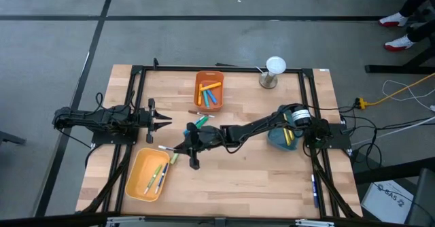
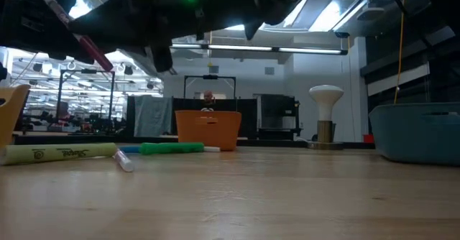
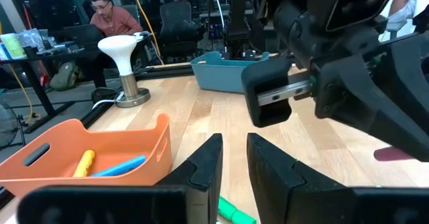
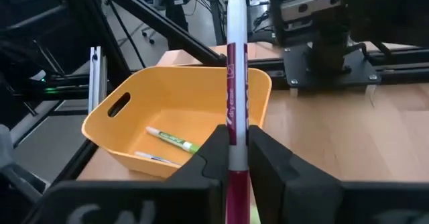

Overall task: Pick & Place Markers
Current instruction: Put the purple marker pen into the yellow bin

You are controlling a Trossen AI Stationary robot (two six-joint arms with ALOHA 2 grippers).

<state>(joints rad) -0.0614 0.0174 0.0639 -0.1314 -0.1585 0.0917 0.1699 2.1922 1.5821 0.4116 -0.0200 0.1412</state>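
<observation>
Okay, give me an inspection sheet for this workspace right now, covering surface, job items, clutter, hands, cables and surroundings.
Surface: wooden table.
Job's things: markers in orange bin, yellow bin and blue bin; loose green marker on the table.
Clutter: white mushroom-shaped lamp.
Hands: right hand shut on a red marker near the yellow bin; left hand empty, slightly parted.
Cables: yellow cable on the floor.
Surroundings: seated person at a desk.
</observation>
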